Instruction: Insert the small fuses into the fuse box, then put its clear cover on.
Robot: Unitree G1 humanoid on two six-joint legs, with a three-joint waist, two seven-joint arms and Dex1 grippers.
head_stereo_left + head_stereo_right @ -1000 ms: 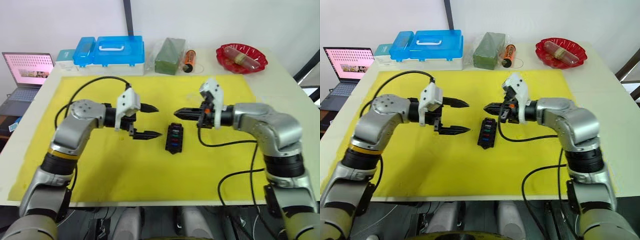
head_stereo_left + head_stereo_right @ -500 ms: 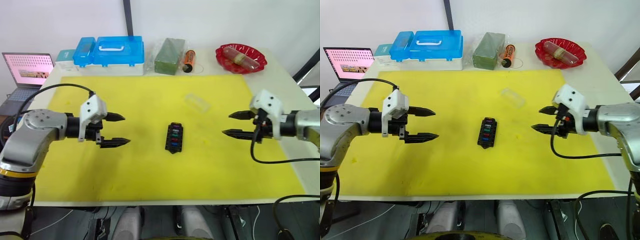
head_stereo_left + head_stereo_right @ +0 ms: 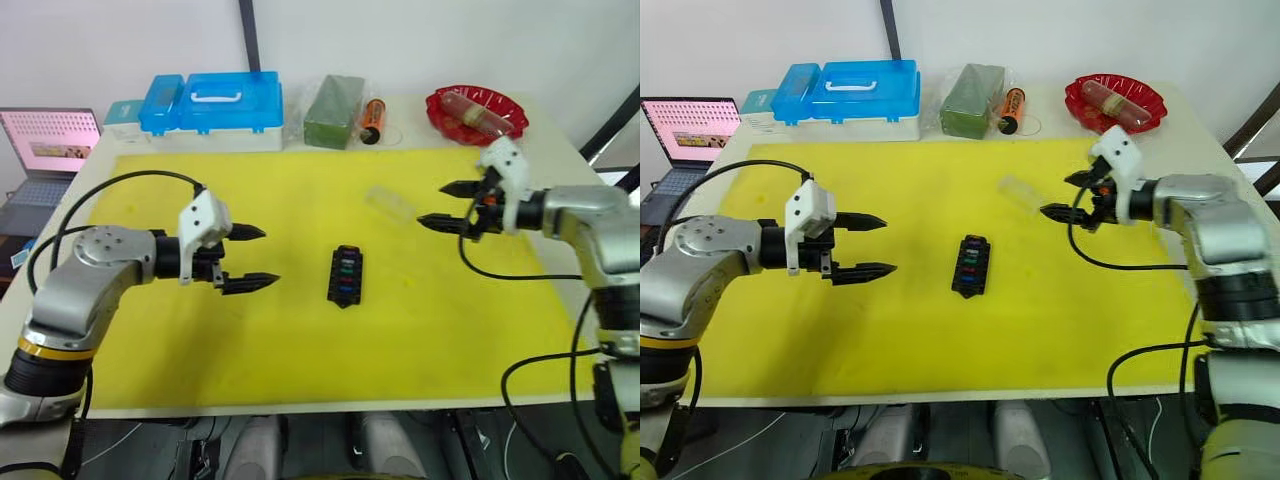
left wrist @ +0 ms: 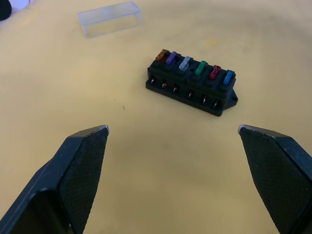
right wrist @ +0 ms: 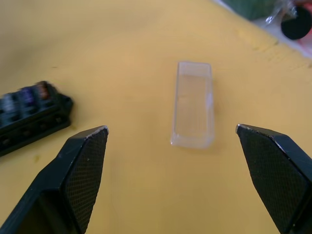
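- Both of your arms have moved since half a second ago: the right gripper (image 3: 440, 204) came in toward the clear cover (image 3: 390, 206), and the left gripper (image 3: 255, 258) came nearer the fuse box (image 3: 346, 277).
- You see the cover just beside the right fingertips, not touching; both grippers are wide open and hold nothing.
- Small fuses (image 4: 194, 67) sit in one row in the box.
- Everything lies on your yellow mat (image 3: 300, 345), with blue storage boxes (image 3: 210, 100) behind it.

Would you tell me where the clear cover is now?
The clear cover lies on the yellow mat, between the fuse box and the open right gripper.
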